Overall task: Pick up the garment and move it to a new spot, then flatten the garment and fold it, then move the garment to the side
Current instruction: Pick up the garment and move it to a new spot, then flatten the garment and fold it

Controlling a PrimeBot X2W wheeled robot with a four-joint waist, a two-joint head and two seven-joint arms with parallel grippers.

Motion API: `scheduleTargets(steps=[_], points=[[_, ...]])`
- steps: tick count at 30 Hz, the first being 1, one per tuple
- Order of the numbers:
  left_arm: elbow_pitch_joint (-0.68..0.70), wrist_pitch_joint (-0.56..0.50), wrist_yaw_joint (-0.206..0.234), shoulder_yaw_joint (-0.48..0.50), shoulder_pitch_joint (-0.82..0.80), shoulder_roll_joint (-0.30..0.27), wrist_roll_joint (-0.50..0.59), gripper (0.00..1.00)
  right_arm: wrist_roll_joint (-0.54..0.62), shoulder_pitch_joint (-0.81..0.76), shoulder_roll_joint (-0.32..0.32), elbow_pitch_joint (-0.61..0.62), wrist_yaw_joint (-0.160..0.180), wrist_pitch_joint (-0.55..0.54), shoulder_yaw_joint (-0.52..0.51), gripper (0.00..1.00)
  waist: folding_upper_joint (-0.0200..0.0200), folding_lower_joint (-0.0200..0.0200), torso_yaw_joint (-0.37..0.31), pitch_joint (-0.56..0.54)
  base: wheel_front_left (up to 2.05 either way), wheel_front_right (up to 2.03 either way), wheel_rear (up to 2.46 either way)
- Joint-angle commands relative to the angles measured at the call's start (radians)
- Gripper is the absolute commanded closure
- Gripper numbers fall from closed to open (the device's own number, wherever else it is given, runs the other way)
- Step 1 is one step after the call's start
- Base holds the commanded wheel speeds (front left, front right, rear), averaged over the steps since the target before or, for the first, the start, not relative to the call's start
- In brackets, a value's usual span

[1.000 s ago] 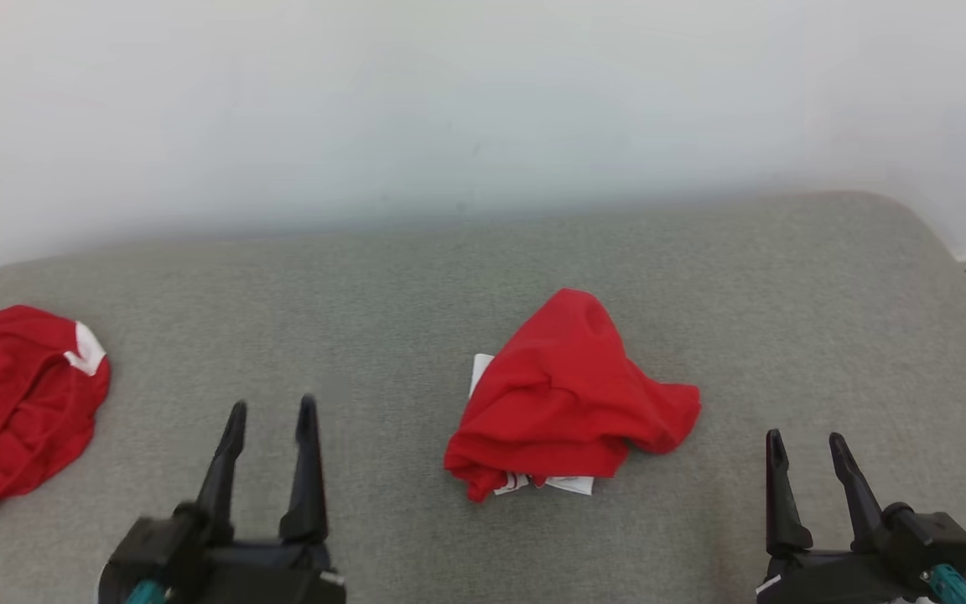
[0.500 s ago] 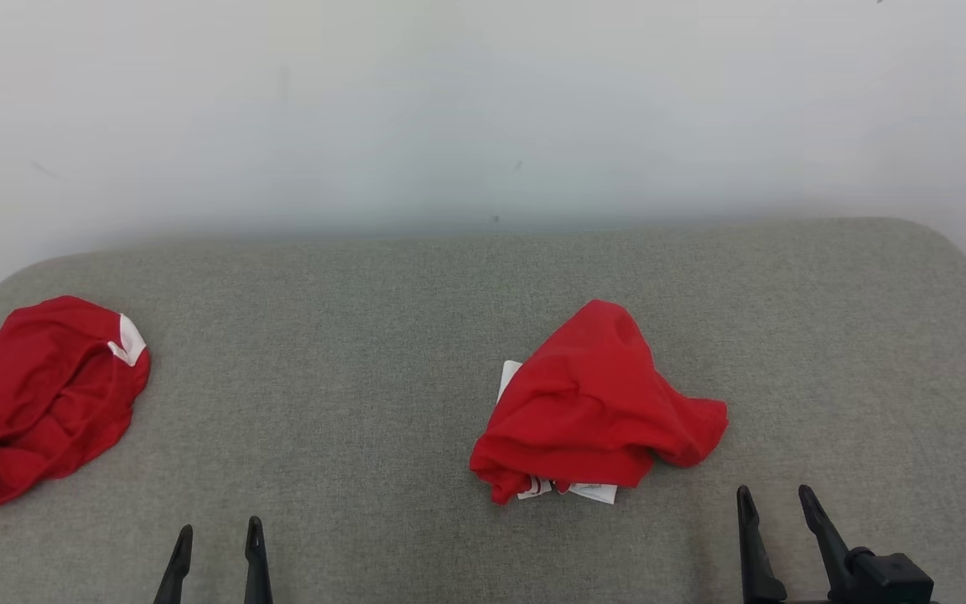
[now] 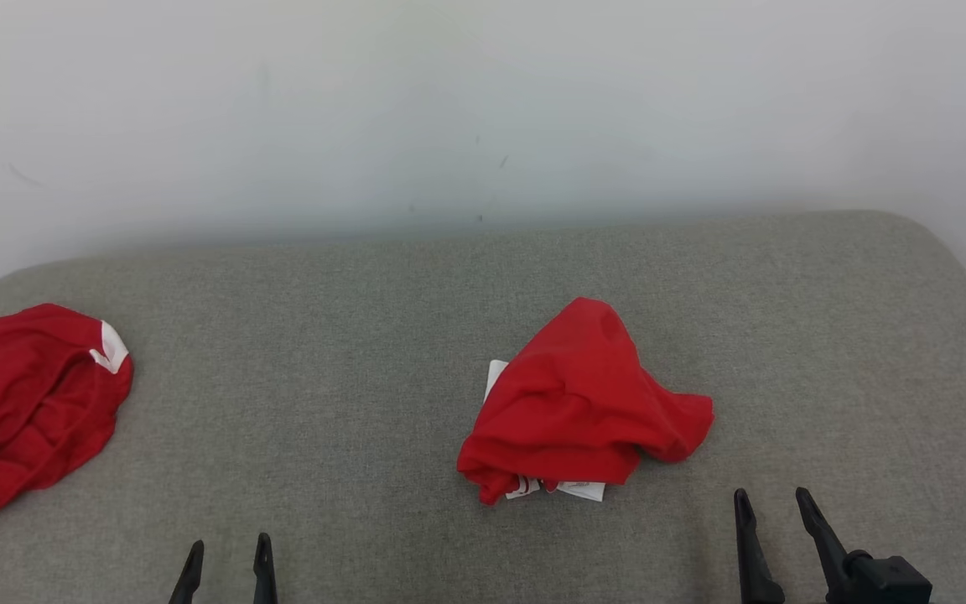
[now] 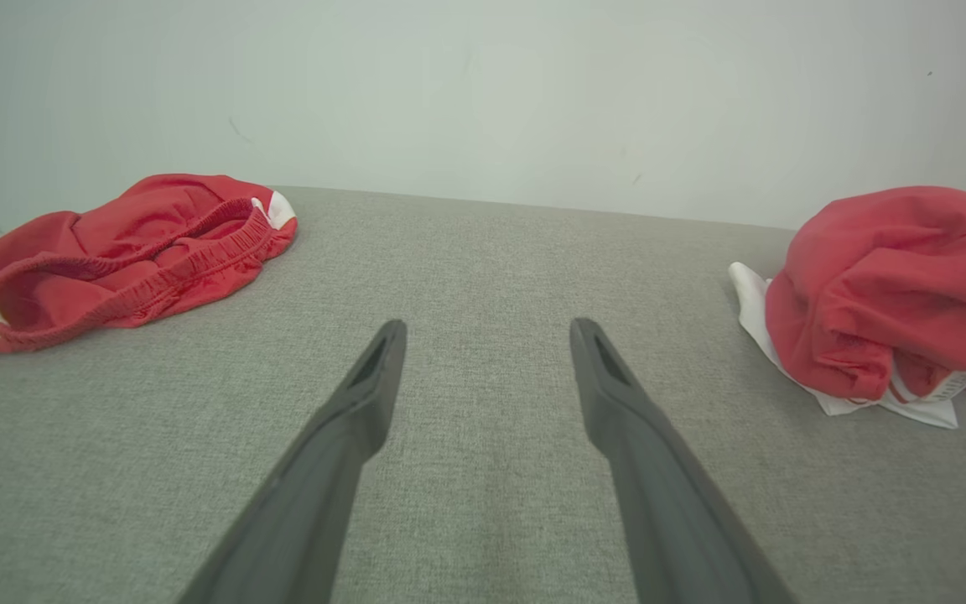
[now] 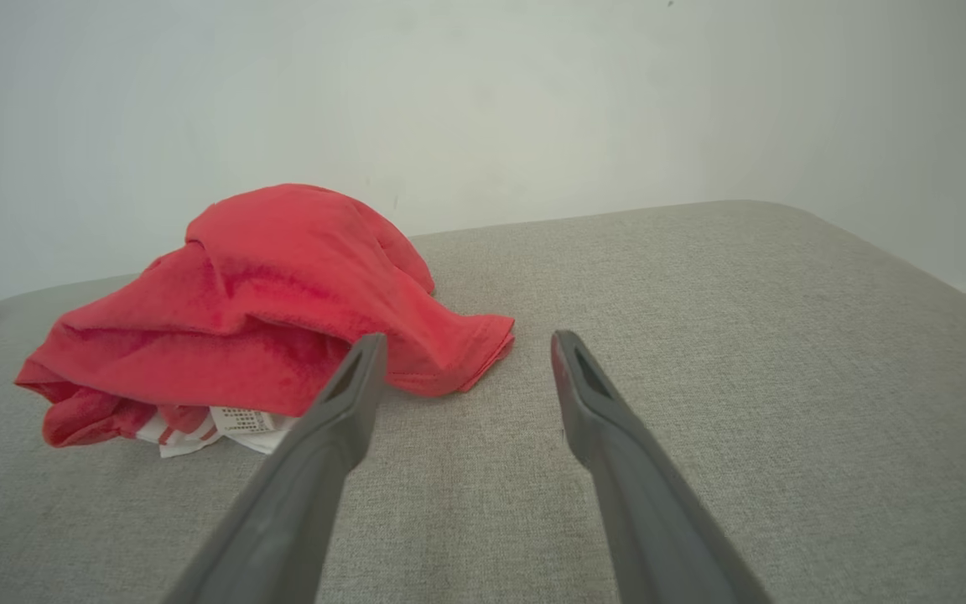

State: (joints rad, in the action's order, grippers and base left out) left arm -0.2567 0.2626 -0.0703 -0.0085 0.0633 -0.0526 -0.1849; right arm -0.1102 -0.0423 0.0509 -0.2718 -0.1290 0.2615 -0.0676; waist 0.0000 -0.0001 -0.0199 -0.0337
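Observation:
A crumpled red garment (image 3: 575,403) with white cloth showing under it lies heaped at the middle of the grey padded surface (image 3: 324,335). It appears at the right of the left wrist view (image 4: 894,294) and left of centre in the right wrist view (image 5: 265,319). My left gripper (image 3: 229,545) is open at the bottom edge, well to the left of the heap, fingers spread over bare fabric (image 4: 487,323). My right gripper (image 3: 770,495) is open just right of and nearer than the heap, its left finger (image 5: 349,394) close to the garment's hem without touching it.
A second red garment (image 3: 22,411) with an elastic waistband and white trim (image 4: 114,252) lies at the far left edge. A white wall (image 3: 483,101) rises behind the surface. The surface's rounded right corner (image 3: 944,252) drops off to the floor.
Both grippers have drawn back toward the bottom edge of the head view, still open. The camera has shifted a little. Both garments lie as before.

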Motion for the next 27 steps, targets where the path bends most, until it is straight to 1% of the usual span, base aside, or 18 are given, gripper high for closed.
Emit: scheduleTargets(steps=[1,8,13,17,21,27], points=[[-0.005,0.003,-0.003,0.001,-0.008,0.002,0.002,0.00,-0.004,0.003,-0.001,0.005,-0.003,0.005,0.001,0.00,0.0000,0.0001,-0.002,0.001,0.00,0.00,0.00],[-0.014,0.003,-0.007,0.002,-0.012,0.003,0.005,0.00,-0.016,0.011,-0.001,0.006,-0.003,0.005,0.005,0.00,0.0000,0.0001,-0.002,0.003,0.00,0.00,0.00],[-0.017,0.003,-0.011,-0.016,-0.021,0.003,-0.010,0.00,-0.024,0.010,-0.001,0.008,-0.003,0.005,0.009,0.00,0.0000,0.0001,-0.004,0.003,0.00,0.00,0.00],[-0.029,0.003,-0.027,-0.061,-0.046,0.003,-0.023,0.00,-0.027,0.012,-0.001,0.006,-0.003,0.005,0.012,0.00,0.0000,0.0001,-0.012,0.004,0.00,0.00,0.00],[-0.067,0.003,-0.044,-0.121,-0.099,0.002,-0.011,0.00,-0.028,0.019,-0.001,0.004,-0.003,0.005,0.022,0.00,0.0000,0.0001,-0.037,0.009,0.00,0.00,0.00],[-0.193,-0.086,-0.059,-0.227,-0.212,-0.010,-0.034,0.00,-0.027,0.032,-0.001,-0.001,-0.003,0.005,0.040,0.00,0.0000,0.0001,-0.103,0.024,0.00,0.00,0.00]])
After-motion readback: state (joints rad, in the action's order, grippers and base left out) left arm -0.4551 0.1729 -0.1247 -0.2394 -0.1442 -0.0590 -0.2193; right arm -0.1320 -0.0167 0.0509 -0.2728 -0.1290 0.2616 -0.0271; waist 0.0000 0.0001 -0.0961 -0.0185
